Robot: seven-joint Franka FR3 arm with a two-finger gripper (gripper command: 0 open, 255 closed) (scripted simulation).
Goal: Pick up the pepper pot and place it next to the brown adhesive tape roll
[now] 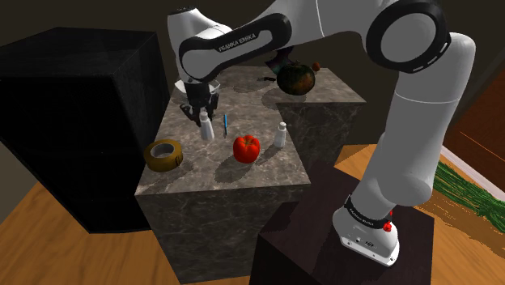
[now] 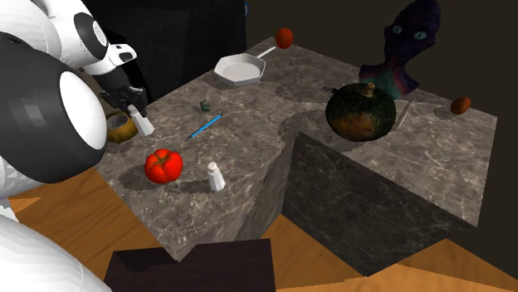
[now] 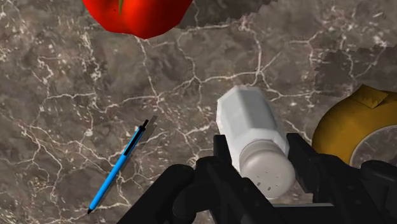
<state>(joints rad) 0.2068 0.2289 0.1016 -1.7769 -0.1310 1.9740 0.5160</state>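
Between the 2 black fingers (image 3: 306, 164) of the tool (image 3: 257, 167) we see the white pepper pot (image 3: 251, 130), pinched near its cap and tilted over the marble worktop (image 3: 63, 95). Just beside it lies the brown tape roll (image 3: 343, 127), with a blue pen (image 3: 118, 168) and a red vegetable (image 3: 137, 16) near.

"FRANKA EMIKA" in white capitals, on the arm's black band (image 1: 236, 42)

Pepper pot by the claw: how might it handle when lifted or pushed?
The pepper pot looks rigid and probably light for the claw clasping its cap. Tall and narrow, it may tip if pushed. Its smooth, faceted sides could slip in a pinch.
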